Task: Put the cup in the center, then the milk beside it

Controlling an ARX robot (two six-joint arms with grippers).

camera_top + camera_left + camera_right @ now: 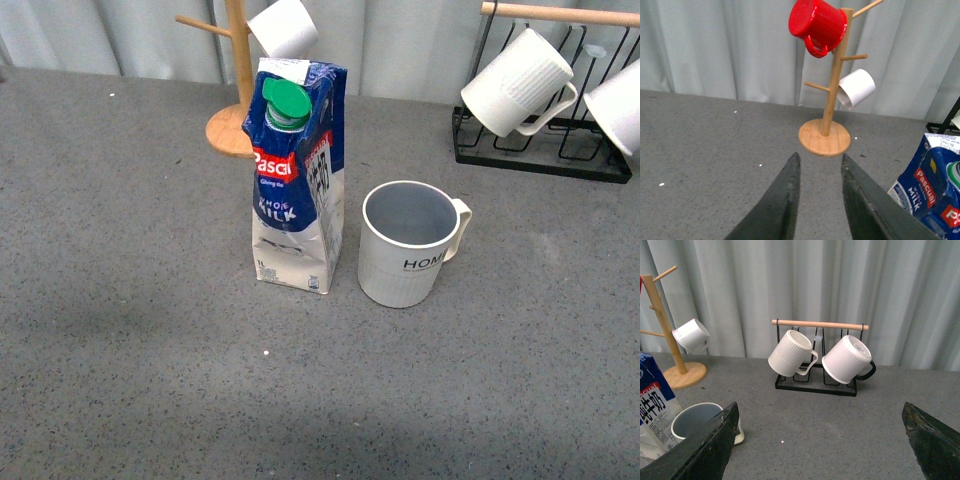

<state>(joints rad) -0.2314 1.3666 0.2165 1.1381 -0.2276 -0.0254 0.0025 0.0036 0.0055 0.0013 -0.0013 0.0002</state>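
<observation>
The cup [408, 245] and milk [297, 180] are stood mid-tabletop [120, 330], just beside each other — left hand [818, 165] and right hand [820, 440] are spread, empty.

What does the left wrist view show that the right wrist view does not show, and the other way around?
Only the left wrist view shows the red mug hanging at the top of the wooden mug tree.

Only the right wrist view shows the cup on the table and the whole black wire rack holding a ribbed white mug and a smooth white mug.

Both show the milk, the mug tree, the small white cup hanging on it, the grey table and the curtain.
</observation>
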